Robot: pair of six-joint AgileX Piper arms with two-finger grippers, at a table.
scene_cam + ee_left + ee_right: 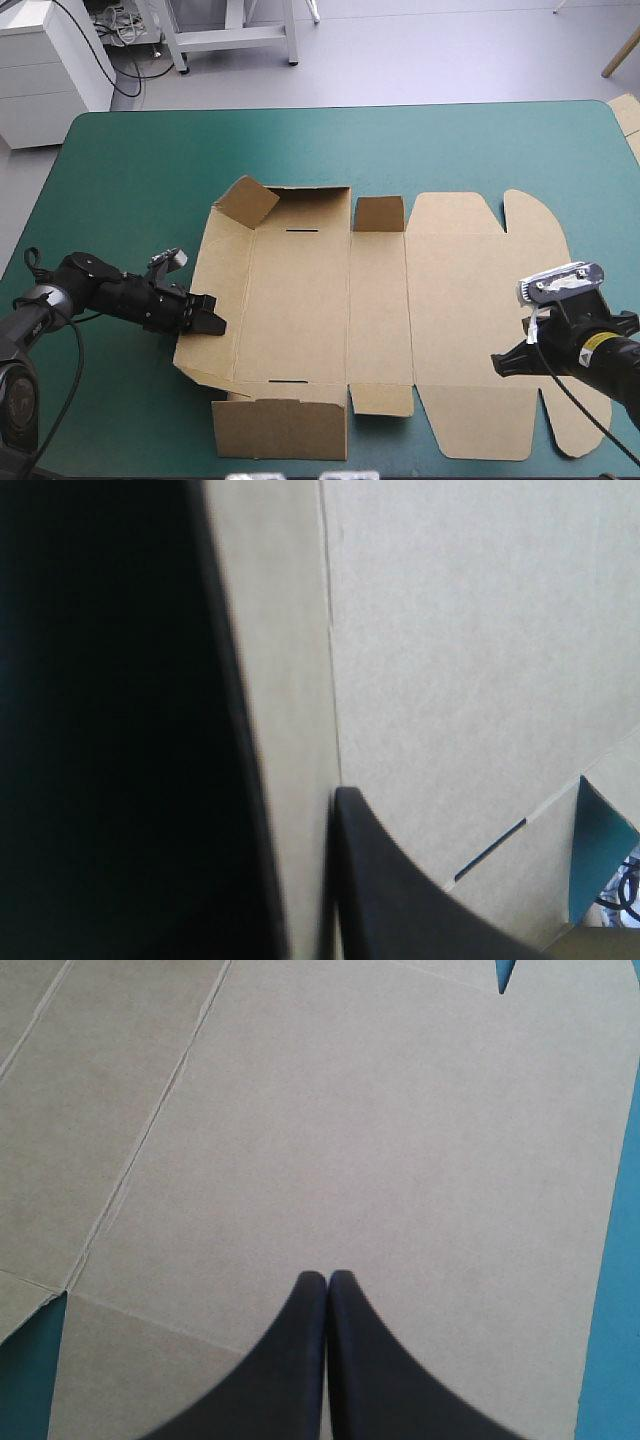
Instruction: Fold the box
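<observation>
At nine o'clock on the brown box [330, 300] (it lies mid-table [120, 170], left wall and corner flaps raised) we see the left gripper [208, 318] pinching that wall; toward four o'clock the right gripper [327, 1280] hangs closed over the flat lid.

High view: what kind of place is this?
Probably a robotics lab bench: a teal-green table, the left gripper and right gripper at a partly folded brown box, a white cabinet and loose cables on the floor beyond.
</observation>
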